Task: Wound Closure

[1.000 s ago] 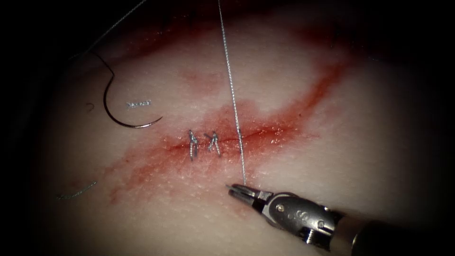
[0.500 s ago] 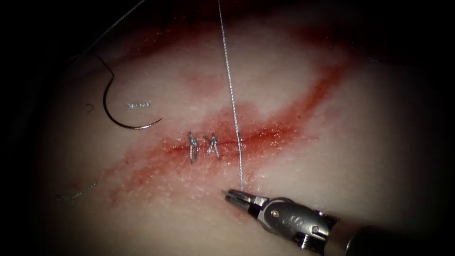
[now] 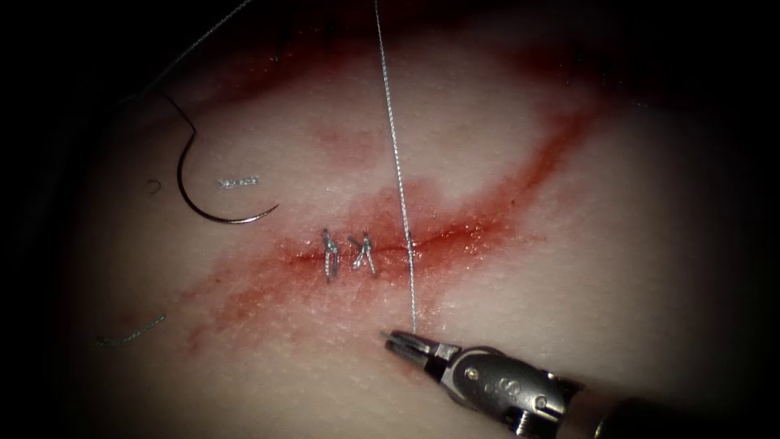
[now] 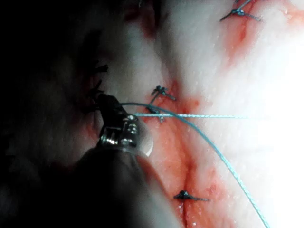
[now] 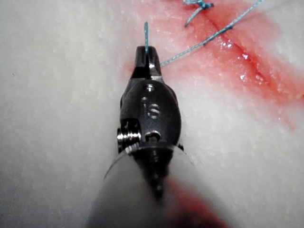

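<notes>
Right tool [image 3: 398, 342] below cut [image 3: 422, 241], jaws clamped on thread [image 3: 400, 175] near its short free end; thread runs taut up across cut, past tissue [image 3: 569, 284] edge. Left tool [image 4: 105, 102] grips thread too, jaws closed on it. Needle [image 3: 199, 199] lies free on tissue, well left of cut, not in tissue
</notes>
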Controlling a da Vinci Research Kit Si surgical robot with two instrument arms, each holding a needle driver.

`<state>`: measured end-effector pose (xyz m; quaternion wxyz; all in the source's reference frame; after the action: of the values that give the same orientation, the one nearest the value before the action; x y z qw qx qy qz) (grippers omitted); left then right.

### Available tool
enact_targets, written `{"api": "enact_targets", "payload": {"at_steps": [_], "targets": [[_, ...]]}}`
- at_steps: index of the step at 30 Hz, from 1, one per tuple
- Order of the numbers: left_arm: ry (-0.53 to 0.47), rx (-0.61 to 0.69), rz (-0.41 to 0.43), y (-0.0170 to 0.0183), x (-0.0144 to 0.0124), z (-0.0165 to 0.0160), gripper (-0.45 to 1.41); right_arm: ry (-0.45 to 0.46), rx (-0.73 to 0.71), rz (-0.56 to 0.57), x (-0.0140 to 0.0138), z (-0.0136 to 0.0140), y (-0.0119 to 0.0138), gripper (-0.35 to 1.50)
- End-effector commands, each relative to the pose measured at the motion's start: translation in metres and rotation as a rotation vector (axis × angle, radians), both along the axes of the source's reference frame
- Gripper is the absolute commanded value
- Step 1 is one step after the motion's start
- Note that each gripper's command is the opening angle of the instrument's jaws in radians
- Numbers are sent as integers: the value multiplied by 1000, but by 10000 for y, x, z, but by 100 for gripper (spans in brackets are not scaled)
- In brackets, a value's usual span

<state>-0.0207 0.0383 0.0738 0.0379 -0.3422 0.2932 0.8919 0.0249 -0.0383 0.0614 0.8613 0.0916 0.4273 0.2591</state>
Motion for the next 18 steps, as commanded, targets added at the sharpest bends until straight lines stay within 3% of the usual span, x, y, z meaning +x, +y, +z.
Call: {"api": "enact_targets", "payload": {"at_steps": [1, 5, 12, 18], "targets": [[1, -3, -1, 3, -6, 7, -45, 11, 7, -20, 11, 3, -6, -35], [3, -5, -1, 0, -6, 7, -45, 9, -8, -18, 11, 3, -1, -35], [-37, 15, -2, -14, -9, 4, -45, 82, -91, 63, 4, -2, 27, -35], [-139, 47, 43, -62, -22, -19, -45, 130, -113, 167, -6, -15, 81, -25]]}}
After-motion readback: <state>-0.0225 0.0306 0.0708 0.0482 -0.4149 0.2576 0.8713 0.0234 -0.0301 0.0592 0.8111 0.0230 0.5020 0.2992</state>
